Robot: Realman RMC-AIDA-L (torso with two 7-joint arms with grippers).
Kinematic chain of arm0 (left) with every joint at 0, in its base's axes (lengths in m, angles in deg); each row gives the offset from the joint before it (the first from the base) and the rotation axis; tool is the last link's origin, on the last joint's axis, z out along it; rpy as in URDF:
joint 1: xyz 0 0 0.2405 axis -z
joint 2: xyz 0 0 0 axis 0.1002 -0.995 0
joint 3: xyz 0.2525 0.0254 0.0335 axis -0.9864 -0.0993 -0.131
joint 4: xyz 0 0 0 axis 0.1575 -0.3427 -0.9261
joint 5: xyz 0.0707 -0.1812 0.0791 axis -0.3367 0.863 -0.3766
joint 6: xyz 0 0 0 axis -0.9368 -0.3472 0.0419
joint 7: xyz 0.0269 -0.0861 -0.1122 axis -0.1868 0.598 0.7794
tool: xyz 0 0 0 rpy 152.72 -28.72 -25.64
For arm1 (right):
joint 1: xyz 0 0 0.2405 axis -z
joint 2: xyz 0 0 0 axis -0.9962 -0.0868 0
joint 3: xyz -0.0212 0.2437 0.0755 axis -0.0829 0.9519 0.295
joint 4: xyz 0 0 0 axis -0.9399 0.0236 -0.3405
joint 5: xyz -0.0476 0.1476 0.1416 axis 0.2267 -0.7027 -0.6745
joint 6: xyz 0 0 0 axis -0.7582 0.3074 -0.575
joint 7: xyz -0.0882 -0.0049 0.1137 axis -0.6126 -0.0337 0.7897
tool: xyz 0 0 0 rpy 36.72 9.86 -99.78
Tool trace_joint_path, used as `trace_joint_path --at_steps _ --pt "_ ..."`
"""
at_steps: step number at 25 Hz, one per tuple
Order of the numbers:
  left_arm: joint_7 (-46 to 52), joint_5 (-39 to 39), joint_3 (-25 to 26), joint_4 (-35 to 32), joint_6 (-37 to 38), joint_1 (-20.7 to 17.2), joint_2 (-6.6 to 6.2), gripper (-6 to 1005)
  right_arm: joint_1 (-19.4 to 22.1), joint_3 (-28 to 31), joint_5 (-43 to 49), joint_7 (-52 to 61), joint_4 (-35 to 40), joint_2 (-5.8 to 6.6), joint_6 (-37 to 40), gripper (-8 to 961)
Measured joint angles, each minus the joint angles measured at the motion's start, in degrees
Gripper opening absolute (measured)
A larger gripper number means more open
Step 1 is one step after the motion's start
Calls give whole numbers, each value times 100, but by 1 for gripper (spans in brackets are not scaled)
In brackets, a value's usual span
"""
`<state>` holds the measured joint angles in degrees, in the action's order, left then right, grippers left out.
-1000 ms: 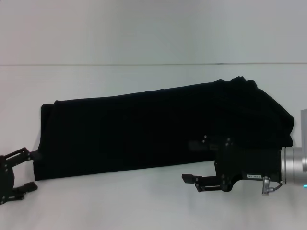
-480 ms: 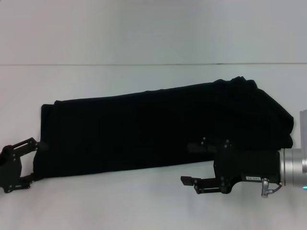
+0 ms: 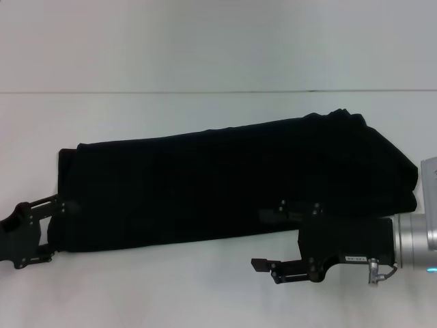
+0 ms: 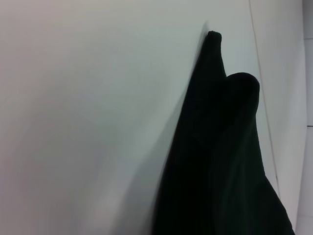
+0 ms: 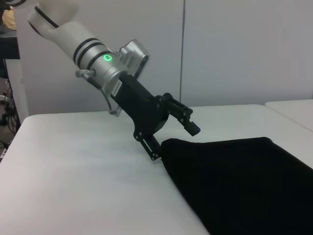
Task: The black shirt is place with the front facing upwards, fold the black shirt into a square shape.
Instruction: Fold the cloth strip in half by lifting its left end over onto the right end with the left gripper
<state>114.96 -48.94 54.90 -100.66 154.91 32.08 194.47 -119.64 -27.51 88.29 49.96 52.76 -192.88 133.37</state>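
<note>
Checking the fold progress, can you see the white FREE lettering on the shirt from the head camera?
No, the black shirt lies as a long plain black band on the table, with no lettering showing.

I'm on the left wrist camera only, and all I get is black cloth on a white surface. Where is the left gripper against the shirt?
Observer: In the head view the left gripper is at the near left corner of the black shirt.
Operator: Is it clamped on the cloth?
Observer: No. The right wrist view shows the left gripper open, one finger on each side of that corner.
Operator: And the right arm?
Observer: The right gripper is over the bare table just off the shirt's near edge, pointing toward the robot's left.
</note>
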Motion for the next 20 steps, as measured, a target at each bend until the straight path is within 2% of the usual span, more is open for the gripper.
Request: trace_joint_path --at_steps 2,8,20 --pt "-29 3 -65 -5 -54 9 -3 933 -1 -1 -2 -1 -9 -1 3 868" --pt "-295 46 -136 -37 -25 81 -46 776 -1 -23 8 -2 -19 -1 3 868" --pt "-304 23 -250 -9 -85 135 -31 215 -2 -49 -9 -2 -59 -2 3 869"
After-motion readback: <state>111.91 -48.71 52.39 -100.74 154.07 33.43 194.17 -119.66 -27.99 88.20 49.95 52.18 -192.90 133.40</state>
